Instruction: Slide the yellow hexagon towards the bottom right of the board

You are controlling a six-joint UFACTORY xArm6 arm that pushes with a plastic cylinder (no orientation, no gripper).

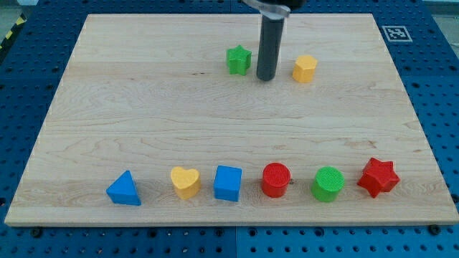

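Approach step in hand, by the look of it: no contact with the target yet. No hand on this rig, so neither wide, narrow nor holding anything; only a straight dark rod, matte and cylindrical, ending in my tip (266, 78), planted on the desk (107, 107).

Nearest to my tip, toward the view's left and slightly toward the top: green star (239, 59), matte plastic with blunt points, just beside the rod but apart from it. At a similar closeness toward the view's right: yellow hexagon (305, 69), a chunky faceted prism, smooth-sided, also apart from my tip. Well toward the view's top of the board, then, and far from the bottom right corner.

Next move, judged from this: bring my tip to the hexagon's upper-left faces, then push diagonally down and right, steering clear of the far row.

Well apart, along the view's bottom, left to right: blue triangle (124, 189), yellow heart (186, 181), blue cube (228, 183), red cylinder (276, 179), green cylinder (328, 183), red star (378, 177). Last two nearest the likely path.

Desk itself pale wood, fine straight grain, smooth enough for easy sliding.
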